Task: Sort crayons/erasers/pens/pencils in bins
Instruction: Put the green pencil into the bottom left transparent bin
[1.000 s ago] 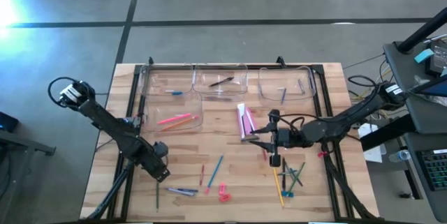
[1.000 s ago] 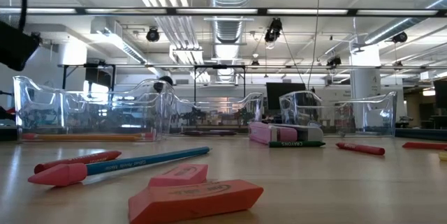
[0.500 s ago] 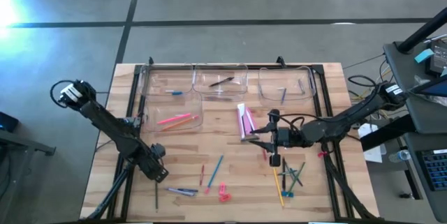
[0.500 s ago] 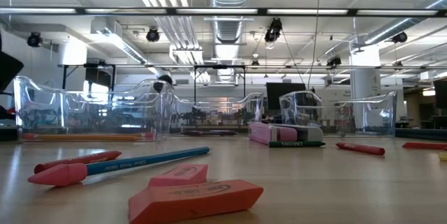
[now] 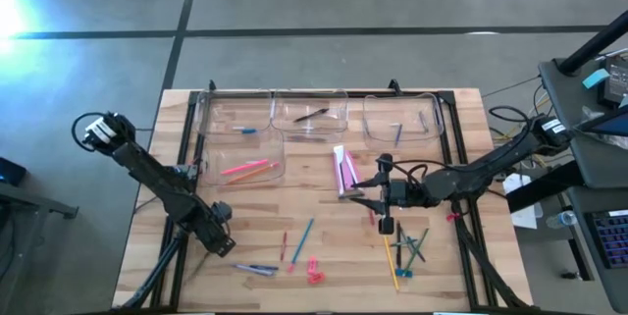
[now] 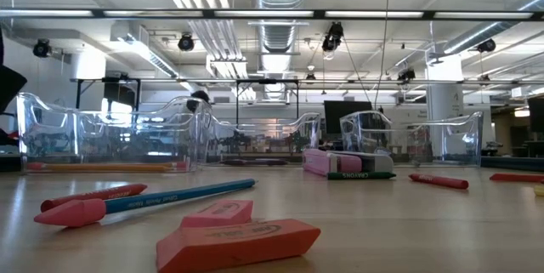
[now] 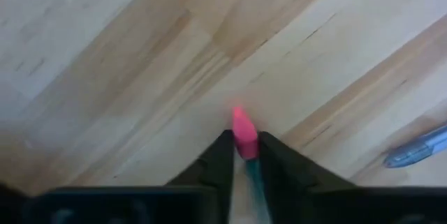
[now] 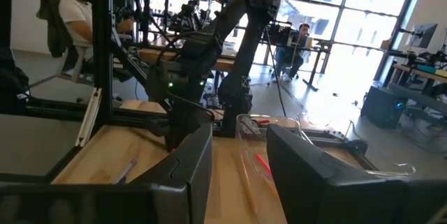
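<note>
Four clear bins stand at the table's far side (image 5: pixel 235 114) (image 5: pixel 310 114) (image 5: pixel 400 117) (image 5: pixel 240 163); one holds pink and orange sticks, the others one or two sticks each. Pink erasers (image 5: pixel 314 274) lie near the front edge and show close in the low view (image 6: pixel 238 243). My left gripper (image 5: pixel 218 241) is at the near left, shut on a green pencil with a pink eraser end (image 7: pixel 242 128). My right gripper (image 5: pixel 361 197) is open and empty above the table's middle right, next to a pink crayon box (image 5: pixel 343 170). My left gripper pinches the green pencil between its two fingers just behind the pink eraser end (image 7: pixel 244 147), which sticks out past the fingertips. The fingers lie along the pencil, and its green shaft (image 7: pixel 253 178) runs back between them. The end in view is clear of the wood below.
Loose crayons, pens and pencils lie at the near right (image 5: pixel 402 246) and near middle (image 5: pixel 302 236); a pen pair lies by the left gripper (image 5: pixel 255 269) (image 7: pixel 415 147). A black frame edges the table. People sit in the room beyond (image 8: pixel 77 8).
My left gripper has shifted a little toward the table's left edge. The green pencil that lay on the wood pointing at the near edge no longer lies there; it now slants below the gripper toward the near left corner.
</note>
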